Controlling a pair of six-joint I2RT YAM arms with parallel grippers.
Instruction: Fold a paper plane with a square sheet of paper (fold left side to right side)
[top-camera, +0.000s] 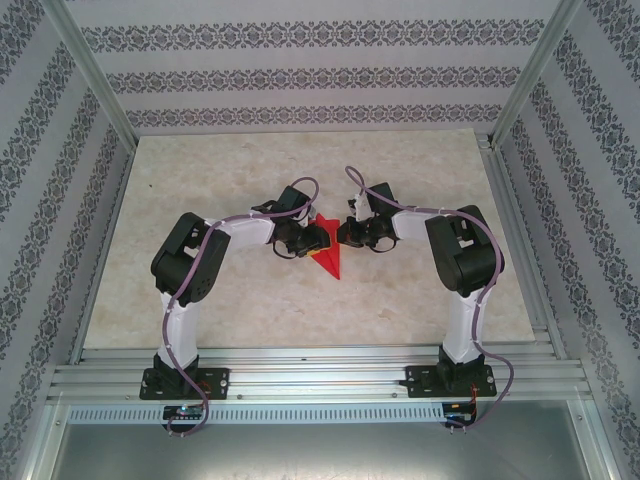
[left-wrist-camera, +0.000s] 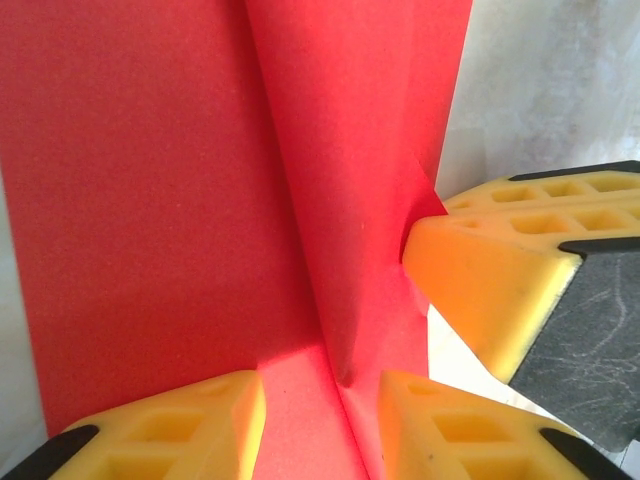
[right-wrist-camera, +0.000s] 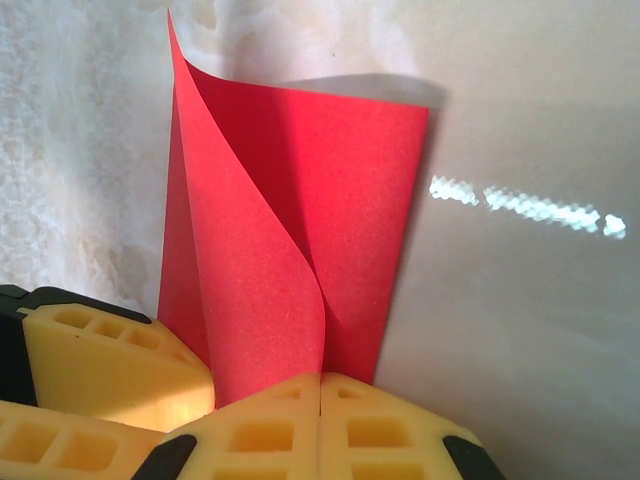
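The square sheet of paper (top-camera: 328, 262) is bright red and partly folded, with a point toward the near edge, and it lies mid-table between both grippers. My left gripper (top-camera: 305, 243) is open over its left part. In the left wrist view the yellow fingers (left-wrist-camera: 170, 430) straddle a raised crease in the paper (left-wrist-camera: 150, 200), with the left gripper (left-wrist-camera: 320, 400) low over it. My right gripper (right-wrist-camera: 320, 385) is shut on the edge of a lifted, curling flap of the paper (right-wrist-camera: 260, 260). The right gripper's fingers (left-wrist-camera: 490, 280) meet the paper's right edge.
The pale marbled table (top-camera: 400, 290) spreads around the paper. Metal frame rails (top-camera: 300, 365) run along the near edge by the arm bases. Patterned walls stand close on the left, right and back. The left gripper's fingers (right-wrist-camera: 100, 360) sit right beside the right one's.
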